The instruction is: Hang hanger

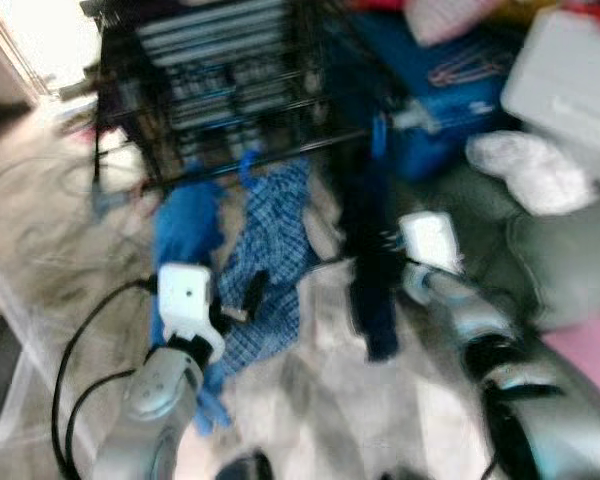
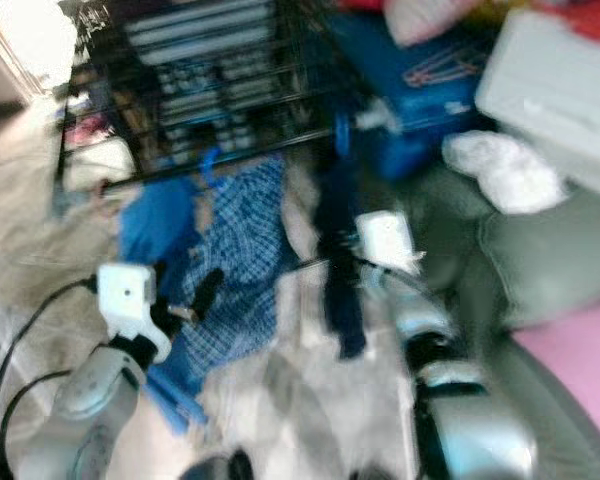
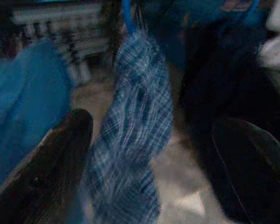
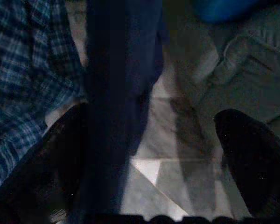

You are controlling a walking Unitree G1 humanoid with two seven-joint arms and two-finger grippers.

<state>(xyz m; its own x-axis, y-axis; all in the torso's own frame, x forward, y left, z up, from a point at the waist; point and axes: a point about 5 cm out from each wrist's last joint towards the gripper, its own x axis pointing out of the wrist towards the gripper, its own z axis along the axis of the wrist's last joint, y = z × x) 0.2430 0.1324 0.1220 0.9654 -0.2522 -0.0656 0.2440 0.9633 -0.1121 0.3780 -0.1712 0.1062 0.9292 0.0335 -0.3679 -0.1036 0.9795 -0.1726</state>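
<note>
Three garments hang in a row from a dark rail [image 1: 280, 152] on hangers: a plain blue one [image 1: 185, 235], a blue plaid shirt [image 1: 270, 250] and a dark navy one [image 1: 372, 260]. A blue hanger hook [image 1: 248, 165] tops the plaid shirt. My left gripper [image 3: 151, 123] is open, its fingers [image 3: 60, 154] spread wide just in front of the plaid shirt [image 3: 140, 107]. My right gripper [image 4: 151, 116] is open too, close to the navy garment [image 4: 116, 93], which hangs beside one finger. Everything is blurred.
The rail is the front bar of a black wire rack [image 1: 220, 70]. A blue bin [image 1: 450, 90], a white box [image 1: 570, 70] and a white bundle [image 1: 530, 170] lie at the right, above a grey-green sofa [image 1: 560, 250]. Pale marble floor [image 1: 330, 400] is below.
</note>
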